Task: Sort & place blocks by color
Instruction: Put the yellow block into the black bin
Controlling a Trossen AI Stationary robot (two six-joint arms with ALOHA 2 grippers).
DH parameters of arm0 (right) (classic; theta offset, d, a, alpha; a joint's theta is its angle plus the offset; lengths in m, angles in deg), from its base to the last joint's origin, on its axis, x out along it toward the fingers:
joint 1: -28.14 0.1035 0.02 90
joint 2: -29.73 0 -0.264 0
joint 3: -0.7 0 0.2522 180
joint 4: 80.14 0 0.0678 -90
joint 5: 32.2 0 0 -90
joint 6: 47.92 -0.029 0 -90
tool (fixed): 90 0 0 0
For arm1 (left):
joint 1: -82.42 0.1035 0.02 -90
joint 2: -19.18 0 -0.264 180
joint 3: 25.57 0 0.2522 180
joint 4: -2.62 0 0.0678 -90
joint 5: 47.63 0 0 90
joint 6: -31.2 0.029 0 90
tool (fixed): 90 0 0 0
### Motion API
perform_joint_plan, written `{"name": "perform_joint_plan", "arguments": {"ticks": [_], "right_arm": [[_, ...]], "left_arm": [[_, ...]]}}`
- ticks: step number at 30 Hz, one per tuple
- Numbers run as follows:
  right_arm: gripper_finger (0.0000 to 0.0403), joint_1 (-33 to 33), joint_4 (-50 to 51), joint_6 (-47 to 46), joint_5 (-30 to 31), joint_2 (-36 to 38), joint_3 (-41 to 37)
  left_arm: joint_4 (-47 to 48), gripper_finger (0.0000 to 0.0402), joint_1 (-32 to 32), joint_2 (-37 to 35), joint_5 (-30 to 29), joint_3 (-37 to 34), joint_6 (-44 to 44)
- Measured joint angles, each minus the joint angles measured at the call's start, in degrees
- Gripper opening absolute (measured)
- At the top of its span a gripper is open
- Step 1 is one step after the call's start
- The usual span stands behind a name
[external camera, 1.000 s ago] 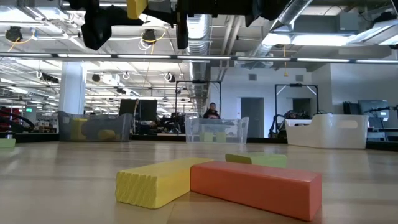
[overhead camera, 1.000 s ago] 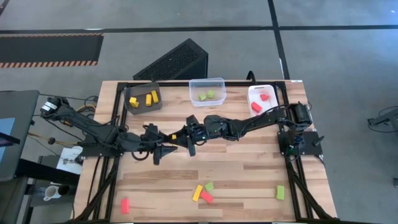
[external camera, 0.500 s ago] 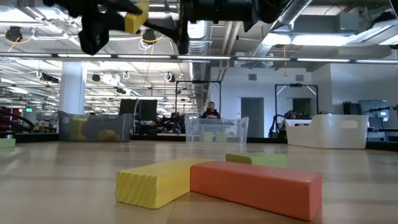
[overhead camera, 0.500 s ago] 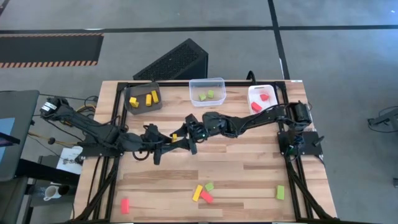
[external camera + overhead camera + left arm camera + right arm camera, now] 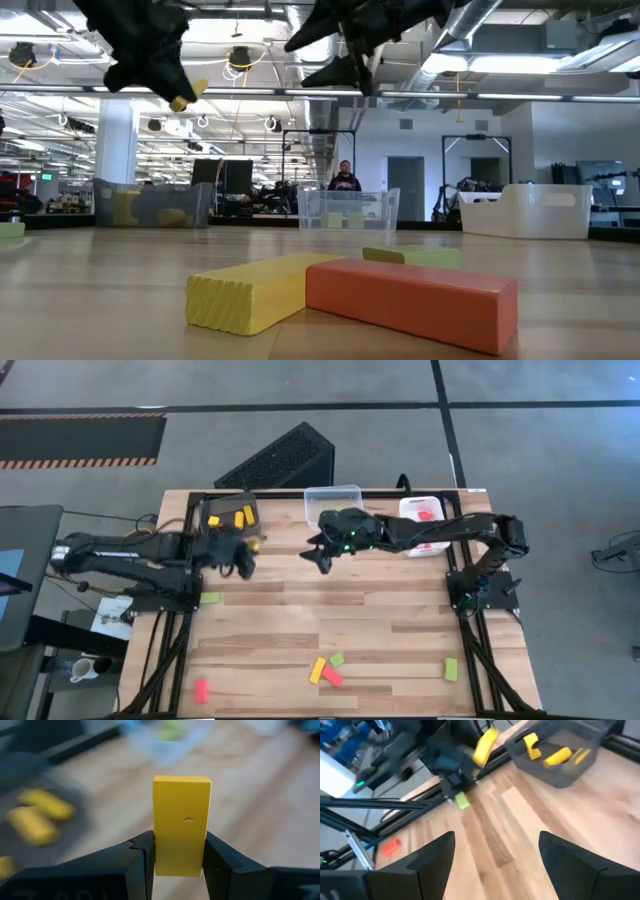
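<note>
Along the table's (image 5: 400, 630) far edge: three bins, left (image 5: 228, 515), middle (image 5: 333, 495), right (image 5: 425, 510), blocks in each. Near the front edge: three blocks touching (image 5: 326, 668), one more off to each side. Another block (image 5: 209, 597) at the left edge, mid-depth.

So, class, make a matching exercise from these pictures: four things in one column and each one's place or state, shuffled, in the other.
Things:
1. left hand
2. right hand
3. dark bin
4. white bin

States:
A. holds a red block
B. open, empty
C. shut on a yellow block
D. holds yellow blocks

Pairs: 1-C, 2-B, 3-D, 4-A
</note>
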Motion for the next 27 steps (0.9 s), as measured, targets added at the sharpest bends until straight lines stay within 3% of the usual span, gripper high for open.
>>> {"name": "perform_joint_plan", "arguments": {"ticks": [3, 9, 13, 19, 27], "right_arm": [[0.0307, -0.39, 2.24, 1.30, 0.03, 1.09, 0.00], [0.0306, -0.03, 5.53, 1.48, -0.36, 1.15, 0.00], [0.0306, 1.10, 9.26, 1.49, -0.34, 0.52, -0.04], [0.0306, 3.02, 11.70, 1.97, -0.36, 0.34, 0.02], [0.0306, 4.30, 12.56, 2.08, -0.34, 0.34, 0.02]], "left_arm": [[4.22, 0.0088, 11.32, 1.66, 2.74, 1.66, 5.90], [5.31, 0.0088, 35.42, 8.45, 14.27, 1.98, 15.04], [4.71, 0.0090, 45.72, 13.50, 19.42, 1.98, 18.33], [0.93, 0.0119, 51.51, 19.56, 21.40, 1.98, 20.43], [-0.07, 0.0216, 52.81, 23.19, 19.91, 1.98, 20.48]]}}
